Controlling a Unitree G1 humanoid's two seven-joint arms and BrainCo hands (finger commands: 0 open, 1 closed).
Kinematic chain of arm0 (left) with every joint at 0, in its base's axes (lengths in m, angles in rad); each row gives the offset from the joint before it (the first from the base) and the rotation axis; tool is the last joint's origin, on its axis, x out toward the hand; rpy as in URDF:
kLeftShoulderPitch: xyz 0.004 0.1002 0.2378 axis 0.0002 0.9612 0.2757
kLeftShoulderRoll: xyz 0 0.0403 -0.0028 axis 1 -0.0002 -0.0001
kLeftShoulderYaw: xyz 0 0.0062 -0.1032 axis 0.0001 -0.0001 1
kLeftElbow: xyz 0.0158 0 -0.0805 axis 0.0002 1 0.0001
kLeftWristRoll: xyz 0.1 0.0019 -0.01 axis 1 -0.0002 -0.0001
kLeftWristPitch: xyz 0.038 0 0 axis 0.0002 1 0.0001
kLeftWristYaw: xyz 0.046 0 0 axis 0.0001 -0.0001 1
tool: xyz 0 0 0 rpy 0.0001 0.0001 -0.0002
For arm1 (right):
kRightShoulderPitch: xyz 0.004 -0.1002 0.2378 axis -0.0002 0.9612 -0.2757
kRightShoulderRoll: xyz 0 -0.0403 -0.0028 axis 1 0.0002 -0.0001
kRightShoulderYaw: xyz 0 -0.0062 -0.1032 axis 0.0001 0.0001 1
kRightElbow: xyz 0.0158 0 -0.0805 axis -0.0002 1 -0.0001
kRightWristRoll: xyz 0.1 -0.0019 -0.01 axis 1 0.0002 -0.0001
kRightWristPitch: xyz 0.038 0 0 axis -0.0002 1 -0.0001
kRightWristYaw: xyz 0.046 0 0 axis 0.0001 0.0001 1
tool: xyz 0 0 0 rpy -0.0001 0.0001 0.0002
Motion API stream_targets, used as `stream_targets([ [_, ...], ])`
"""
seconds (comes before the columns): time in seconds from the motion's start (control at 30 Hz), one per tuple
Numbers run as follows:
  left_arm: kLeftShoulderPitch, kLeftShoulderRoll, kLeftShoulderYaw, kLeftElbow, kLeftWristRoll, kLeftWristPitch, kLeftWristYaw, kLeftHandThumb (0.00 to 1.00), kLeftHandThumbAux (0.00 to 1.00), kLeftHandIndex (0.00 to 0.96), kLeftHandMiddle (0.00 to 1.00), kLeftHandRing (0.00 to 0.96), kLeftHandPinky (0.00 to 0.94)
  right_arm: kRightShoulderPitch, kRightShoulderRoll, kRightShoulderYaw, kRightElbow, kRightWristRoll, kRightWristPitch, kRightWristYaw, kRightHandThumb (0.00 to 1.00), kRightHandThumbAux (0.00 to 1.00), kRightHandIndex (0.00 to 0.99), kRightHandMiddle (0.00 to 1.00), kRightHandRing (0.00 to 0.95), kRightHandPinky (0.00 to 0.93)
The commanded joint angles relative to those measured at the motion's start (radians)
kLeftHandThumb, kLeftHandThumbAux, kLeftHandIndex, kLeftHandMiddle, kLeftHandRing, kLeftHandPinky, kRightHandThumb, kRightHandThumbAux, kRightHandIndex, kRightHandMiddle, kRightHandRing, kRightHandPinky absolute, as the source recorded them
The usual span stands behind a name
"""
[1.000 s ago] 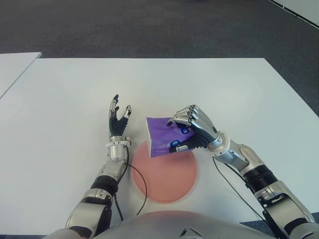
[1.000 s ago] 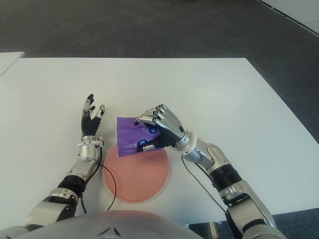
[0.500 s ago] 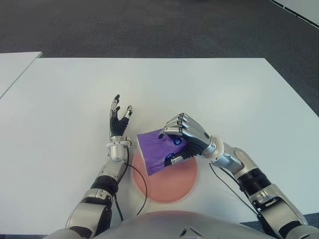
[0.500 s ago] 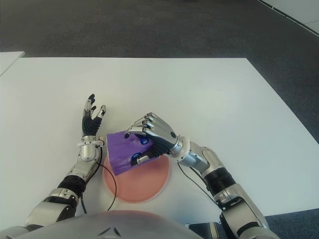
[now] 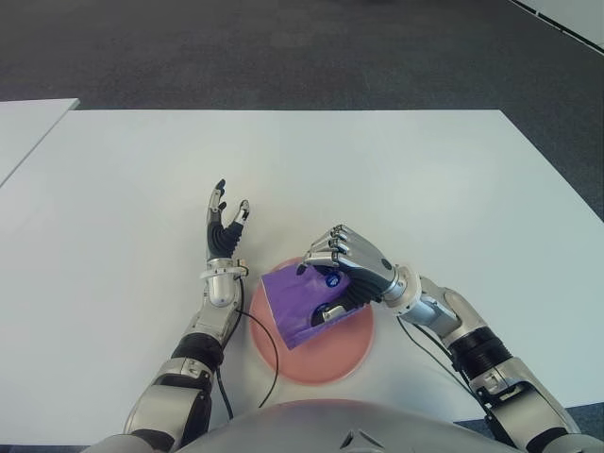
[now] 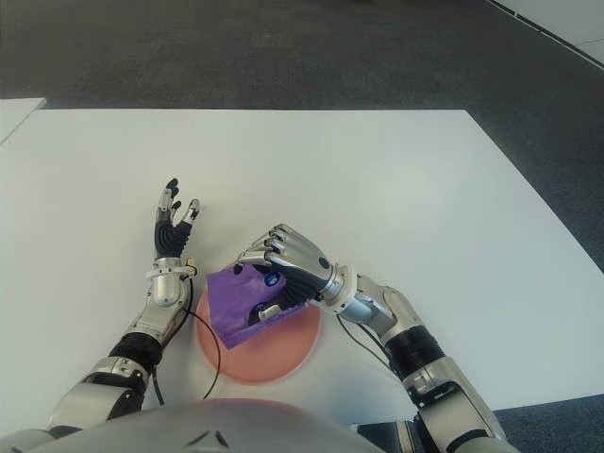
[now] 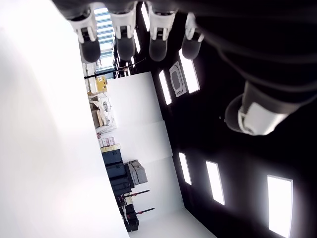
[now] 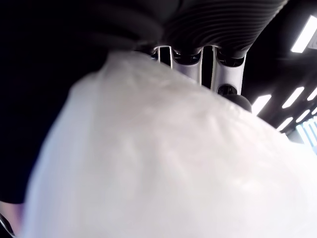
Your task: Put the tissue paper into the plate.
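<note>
A purple tissue pack [image 5: 294,304] is tilted over the left half of the pink plate [image 5: 326,359], which lies near the front edge of the white table [image 5: 396,179]. My right hand [image 5: 332,278] is shut on the pack from its right side, fingers curled over its top and thumb on its near side. Whether the pack touches the plate cannot be told. In the right wrist view the pale wrapper [image 8: 163,163] fills the picture, pressed against the fingers [image 8: 188,62]. My left hand [image 5: 225,225] shows left of the plate, fingers spread upward and holding nothing.
A black cable [image 5: 264,340] loops from the left forearm across the plate's left rim. A second white table [image 5: 24,127] stands at the far left. Dark carpet lies beyond the table's far edge.
My right hand has carried the tissue pack toward me and down, from the plate's far rim to over the plate's left half. The left hand has stayed in place.
</note>
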Motion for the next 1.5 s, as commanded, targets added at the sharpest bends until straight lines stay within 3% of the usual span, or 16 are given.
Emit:
stream_targets([
  [0.03, 0.052, -0.011, -0.001, 0.042, 0.003, 0.014, -0.006, 0.000, 0.483, 0.000, 0.000, 0.000, 0.000, 0.012, 0.008, -0.014, -0.009, 0.011, 0.006, 0.034, 0.749, 0.708, 0.441, 0.860, 0.857, 0.871],
  [0.7, 0.058, -0.010, 0.000, 0.031, -0.002, 0.020, -0.015, 0.000, 0.468, 0.000, 0.000, 0.000, 0.000, 0.028, 0.042, -0.023, -0.007, 0.034, 0.089, 0.140, 0.747, 0.709, 0.440, 0.861, 0.856, 0.861],
  [0.87, 0.059, -0.005, -0.003, 0.031, 0.006, 0.017, -0.011, 0.000, 0.467, 0.000, 0.000, 0.000, 0.000, 0.006, 0.030, -0.028, -0.111, 0.055, 0.173, 0.247, 0.723, 0.708, 0.440, 0.803, 0.790, 0.750],
  [1.0, 0.059, 0.001, -0.007, 0.033, 0.012, 0.017, -0.011, 0.000, 0.474, 0.000, 0.000, 0.000, 0.000, 0.006, 0.002, -0.031, -0.157, 0.023, 0.188, 0.297, 0.691, 0.713, 0.429, 0.666, 0.635, 0.581],
  [1.07, 0.064, 0.009, -0.009, 0.031, 0.012, 0.020, -0.020, 0.000, 0.477, 0.000, 0.000, 0.000, 0.000, 0.018, -0.031, -0.039, -0.196, 0.011, 0.191, 0.329, 0.489, 0.639, 0.399, 0.537, 0.501, 0.460],
  [1.1, 0.067, 0.013, -0.010, 0.031, 0.008, 0.027, -0.032, 0.000, 0.484, 0.000, 0.000, 0.000, 0.000, 0.031, -0.062, -0.048, -0.235, 0.009, 0.198, 0.361, 0.367, 0.609, 0.295, 0.396, 0.357, 0.315],
  [1.2, 0.069, 0.018, -0.005, 0.034, -0.016, 0.045, -0.073, 0.000, 0.493, 0.000, 0.000, 0.000, 0.000, 0.045, -0.106, -0.060, -0.304, 0.002, 0.230, 0.432, 0.167, 0.577, 0.117, 0.174, 0.132, 0.103],
  [1.3, 0.068, 0.015, 0.005, 0.036, -0.050, 0.050, -0.120, 0.000, 0.494, 0.000, 0.000, 0.000, 0.000, 0.046, -0.121, -0.066, -0.345, 0.013, 0.264, 0.478, 0.063, 0.565, 0.039, 0.070, 0.043, 0.033],
  [1.5, 0.055, 0.013, 0.020, 0.043, -0.084, 0.049, -0.165, 0.000, 0.490, 0.000, 0.000, 0.000, 0.000, 0.037, -0.119, -0.071, -0.382, 0.076, 0.337, 0.543, 0.006, 0.545, 0.004, 0.007, 0.004, 0.003],
])
